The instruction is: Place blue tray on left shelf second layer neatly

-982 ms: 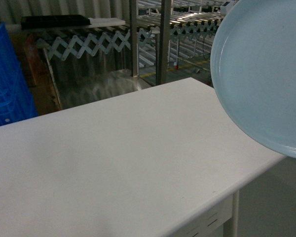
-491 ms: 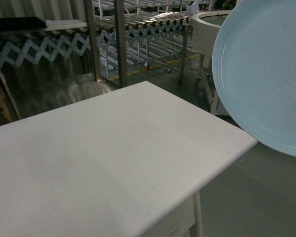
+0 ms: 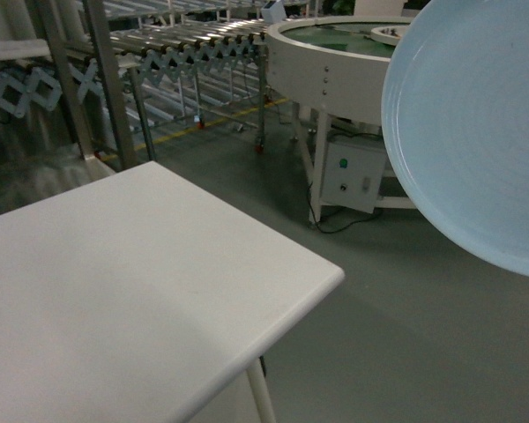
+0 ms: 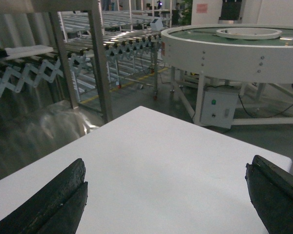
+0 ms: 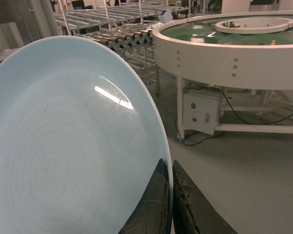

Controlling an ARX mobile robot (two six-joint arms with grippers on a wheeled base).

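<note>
A grey factory floor stretches out under dim light, with a white worktop filling the lower left of the head view, its rounded corner pointing toward the middle of the room. Beyond it stands a large round white machine table with a green top, carried on white legs, with a small white control box below its rim and a dark cable trailing on the floor beside it. Farther back on the left runs an extendable roller conveyor with scissor-lattice sides, and square stainless-steel posts of a rack rise just behind the worktop's far edge. The blue tray is held up in the air at the right of the head view, well apart from the worktop, tilted steeply so that its glossy inner face turns toward the camera; its upper and right parts run out of the picture. In the right wrist view the right gripper grips the tray's rim, with its two dark fingers pressed close on either side of the thin edge. In the left wrist view the left gripper hovers over the worktop with nothing in it, its dark fingers spread wide at the lower corners of the picture.
</note>
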